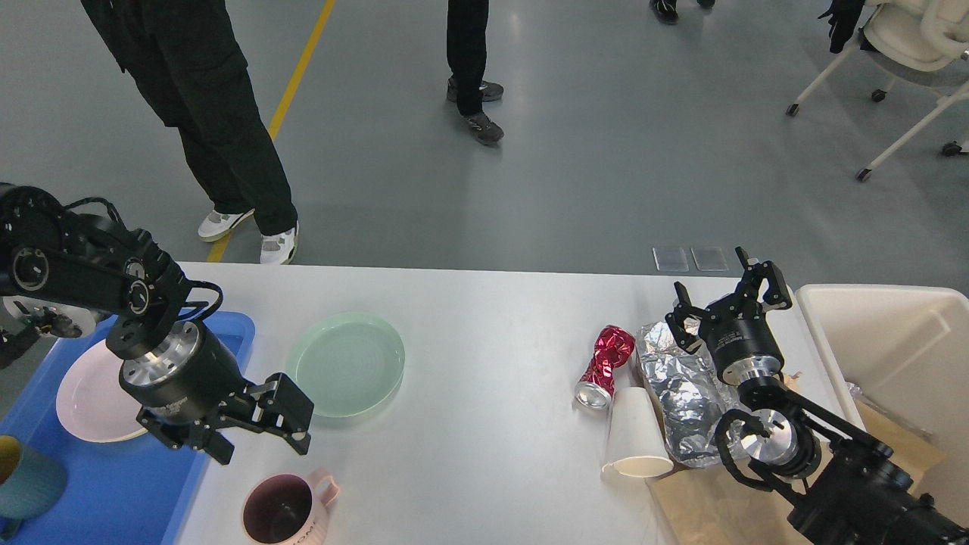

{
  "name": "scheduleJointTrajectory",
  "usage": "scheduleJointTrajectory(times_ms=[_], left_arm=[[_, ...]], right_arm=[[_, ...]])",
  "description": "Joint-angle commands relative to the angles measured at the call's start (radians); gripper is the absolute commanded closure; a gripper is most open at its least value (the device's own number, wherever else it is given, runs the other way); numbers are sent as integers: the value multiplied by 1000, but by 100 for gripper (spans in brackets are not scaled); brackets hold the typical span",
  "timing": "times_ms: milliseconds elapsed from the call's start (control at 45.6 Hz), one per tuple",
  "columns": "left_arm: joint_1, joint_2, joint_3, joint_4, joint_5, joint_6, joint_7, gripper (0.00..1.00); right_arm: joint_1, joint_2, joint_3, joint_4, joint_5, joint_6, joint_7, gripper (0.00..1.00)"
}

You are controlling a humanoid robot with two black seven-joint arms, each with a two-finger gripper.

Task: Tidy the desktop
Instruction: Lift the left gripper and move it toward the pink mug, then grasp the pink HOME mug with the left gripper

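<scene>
The white desktop [484, 393] carries a pale green plate [346, 365], a pink mug [284, 511] at the front edge, a crushed red can [606, 363], a tipped white paper cup [632, 435] and crumpled foil [681, 386]. My left gripper [263, 450] is open and empty. It hangs just above and behind the mug, at the plate's near-left rim. My right gripper [723, 291] is open and empty, pointing level toward the far edge, over the far end of the foil.
A blue tray [113, 492] at the left holds a pink plate [87, 393] and a teal cup [26, 481]. A cream bin [901, 356] stands at the right. Brown paper [704, 503] lies at the front right. People stand beyond the far edge.
</scene>
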Motion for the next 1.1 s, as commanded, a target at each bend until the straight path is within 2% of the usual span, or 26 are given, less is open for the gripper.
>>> scheduleJointTrajectory(times_ms=[0,88,570,723,811,876,964,1030,1073], left_arm=[[126,55,-60,26,93,104,86,9],[175,68,-76,44,127,147,104,9],[319,28,-92,152,166,182,108,9],[391,8,-134,178,168,223,108,10],[429,-14,-137,189,174,256,108,14],[452,-21,-137,193,186,270,108,22],[463,-29,-137,207,193,271,111,42],[465,-31,-138,225,182,273,114,48],[466,-31,-138,245,176,273,117,59]], right_arm=[[0,0,0,0,0,0,0,0],[0,0,0,0,0,0,0,0],[0,0,0,0,0,0,0,0],[0,0,0,-2,0,0,0,0],[0,2,0,0,0,0,0,0],[0,0,0,-2,0,0,0,0],[0,0,0,-2,0,0,0,0],[0,0,0,-2,0,0,0,0],[0,1,0,-2,0,0,0,0]])
